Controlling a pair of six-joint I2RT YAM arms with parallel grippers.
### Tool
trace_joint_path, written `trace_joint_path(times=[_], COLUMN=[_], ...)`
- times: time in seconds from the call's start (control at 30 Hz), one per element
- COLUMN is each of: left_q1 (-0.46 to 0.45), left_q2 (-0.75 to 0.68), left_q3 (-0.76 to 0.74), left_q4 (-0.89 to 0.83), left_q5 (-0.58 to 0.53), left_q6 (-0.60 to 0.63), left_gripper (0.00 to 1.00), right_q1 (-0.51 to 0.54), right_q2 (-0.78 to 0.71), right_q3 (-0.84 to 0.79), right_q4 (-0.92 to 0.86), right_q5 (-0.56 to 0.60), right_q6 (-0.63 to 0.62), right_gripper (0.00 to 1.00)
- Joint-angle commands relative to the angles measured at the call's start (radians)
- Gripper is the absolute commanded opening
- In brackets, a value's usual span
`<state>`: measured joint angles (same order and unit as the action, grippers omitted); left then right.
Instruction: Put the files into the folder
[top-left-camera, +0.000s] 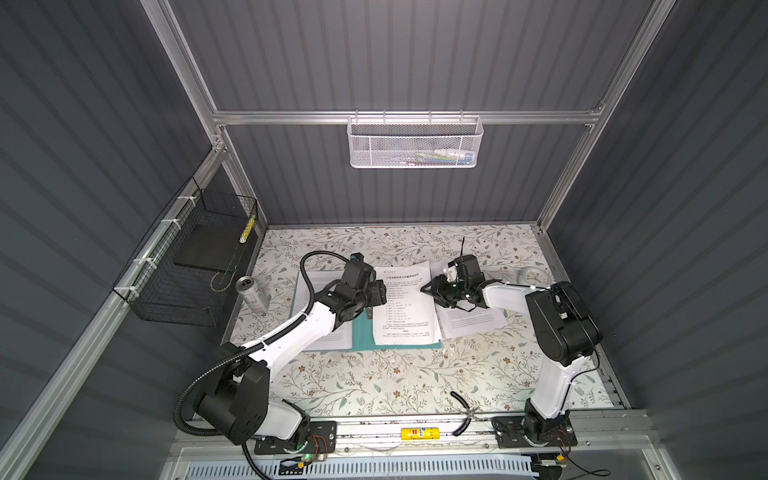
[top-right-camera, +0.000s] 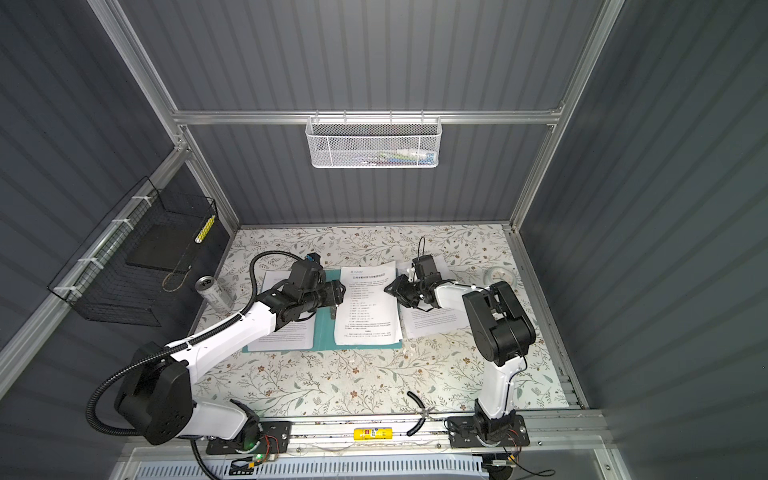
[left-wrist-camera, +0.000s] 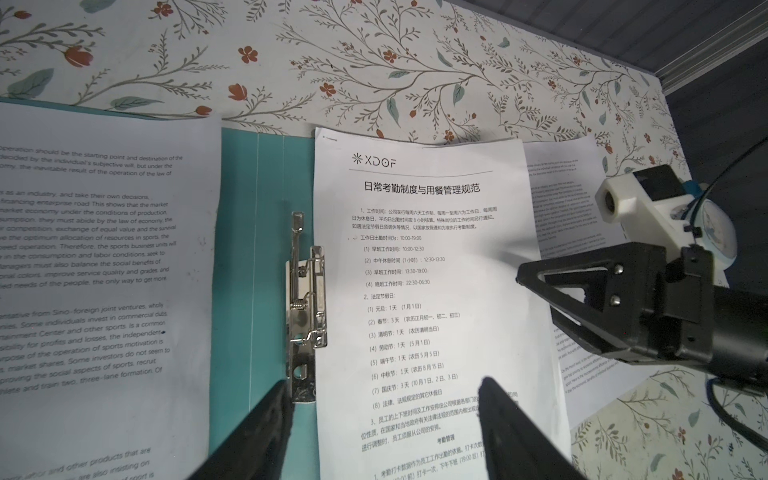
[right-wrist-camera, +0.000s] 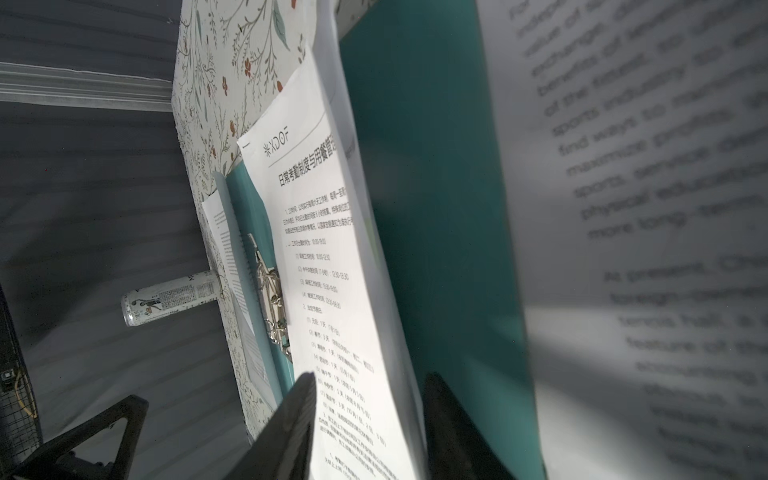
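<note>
At the middle of the flowered table, the folder is laid open, the headed sheet spread at 3 o'clock of its metal clip, a second sheet at 9 o'clock. A third sheet is seen on the table at the folder's 3 o'clock. The left gripper is held released above the clip; the right gripper is parted about the headed sheet's edge.

Your two top views sit high at the front, looking down and back over the whole table, with nearly the same scene in both. Your left wrist cam hangs close above the open folder, aimed toward the far end. Your right wrist cam's tight against the printed sheets, looking sideways toward the can. Both wrist cams catch the clip.
</note>
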<state>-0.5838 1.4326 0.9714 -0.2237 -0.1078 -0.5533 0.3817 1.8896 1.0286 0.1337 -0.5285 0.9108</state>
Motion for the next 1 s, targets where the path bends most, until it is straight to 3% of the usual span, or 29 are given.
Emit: trace_joint_path(times=[0.0, 0.3, 0.5, 0.57, 0.77, 0.97], left_q1=[-0.002, -0.002, -0.002, -0.002, -0.002, 0.007], left_q2=[0.011, 0.017, 0.016, 0.009, -0.032, -0.087], left_q3=[-0.014, -0.023, -0.019, -0.017, -0.005, -0.025], left_q4=[-0.001, 0.008, 0.006, 0.007, -0.008, 0.021], left_q5=[0.013, 0.019, 0.023, 0.02, 0.014, 0.02], left_q6=[-0.011, -0.017, -0.017, -0.016, -0.015, -0.009], left_gripper=[0.71, 0.71, 0.71, 0.71, 0.71, 0.72], right_q1=[0.013, 0.035, 0.036, 0.035, 0.042, 0.076], right_q2=[0.011, 0.019, -0.003, -0.03, -0.135, -0.12], right_q3=[0.026, 0.046, 0.05, 0.055, 0.107, 0.195], right_q4=[-0.018, -0.087, -0.103, -0.12, -0.162, -0.088], right_q5=[-0.014, 0.031, 0.048, 0.058, 0.04, -0.126], right_q6=[-0.031, -0.071, -0.079, -0.087, -0.096, -0.005], right_gripper=[0.44, 0.34, 0.12, 0.0, 0.0, 0.0])
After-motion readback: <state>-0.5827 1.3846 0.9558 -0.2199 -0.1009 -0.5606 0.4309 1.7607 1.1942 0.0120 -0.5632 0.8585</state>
